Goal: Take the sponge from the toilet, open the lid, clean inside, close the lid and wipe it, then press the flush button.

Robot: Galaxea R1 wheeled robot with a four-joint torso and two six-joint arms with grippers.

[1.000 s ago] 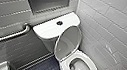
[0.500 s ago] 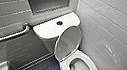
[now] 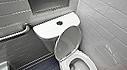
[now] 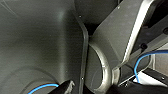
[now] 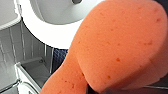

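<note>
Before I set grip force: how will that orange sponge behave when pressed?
The sponge looks pitted with small pores, so probably light and squashy. Its matte foam seems unlikely to slip. Its curved edge suggests it bends rather than stays stiff.

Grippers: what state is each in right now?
Left gripper: cannot be told.
Right gripper: closed, holding the sponge.

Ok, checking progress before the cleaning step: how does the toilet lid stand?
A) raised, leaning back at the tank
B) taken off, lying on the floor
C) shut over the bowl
A: the lid stands upright against the tank, grey underside facing out, with the bowl open below it.
</note>
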